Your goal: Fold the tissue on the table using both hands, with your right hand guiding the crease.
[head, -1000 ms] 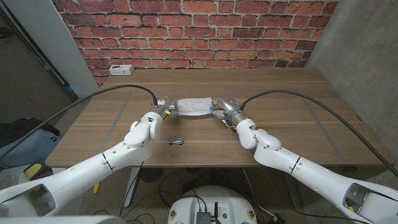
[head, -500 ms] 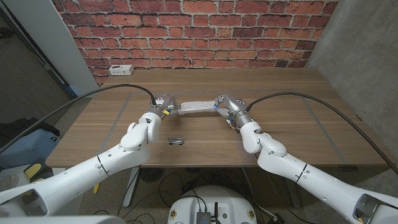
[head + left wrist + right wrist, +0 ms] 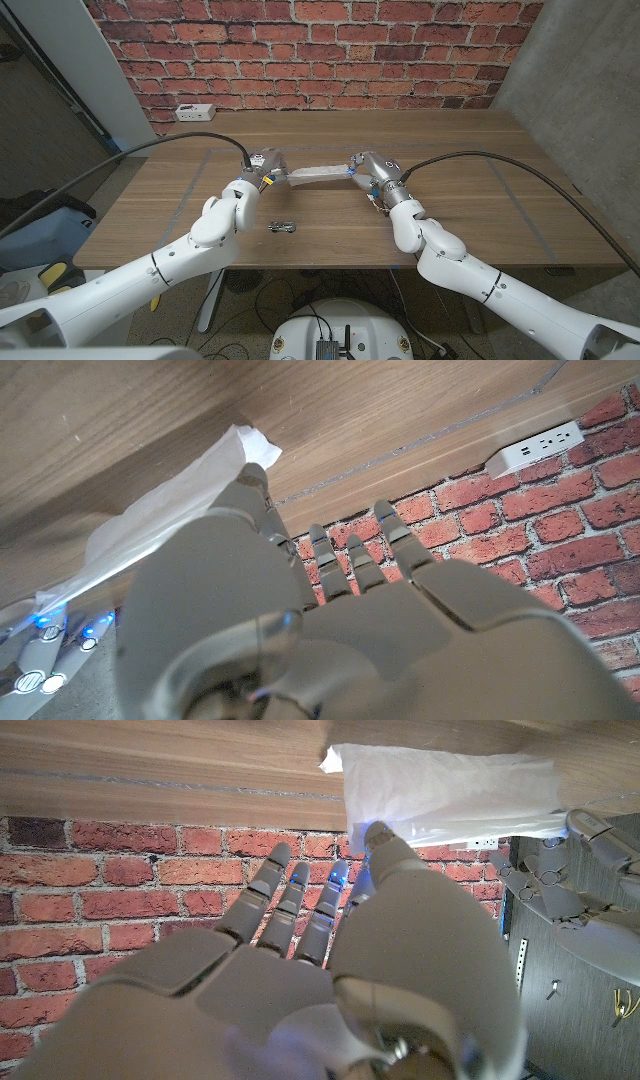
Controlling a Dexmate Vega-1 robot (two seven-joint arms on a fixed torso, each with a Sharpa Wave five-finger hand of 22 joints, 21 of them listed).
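Note:
The white tissue (image 3: 318,173) hangs stretched as a narrow band just above the middle of the wooden table (image 3: 460,150). My left hand (image 3: 262,166) pinches its left end and my right hand (image 3: 366,168) pinches its right end. In the left wrist view the tissue (image 3: 170,510) runs along past my left hand (image 3: 250,610) toward the right hand's lit fingertips (image 3: 30,660). In the right wrist view the tissue (image 3: 450,790) spreads from my right hand (image 3: 330,950) across to the left hand (image 3: 580,880).
A small dark metal object (image 3: 282,226) lies on the table nearer the robot than the tissue. A white power strip (image 3: 194,111) sits at the far left edge by the brick wall (image 3: 320,50); it shows as the power strip (image 3: 530,448) in the left wrist view.
The tissue, broad and flat a second ago, now shows as a thin raised strip. Both hands have lifted their ends and my right hand has shifted slightly to the right.

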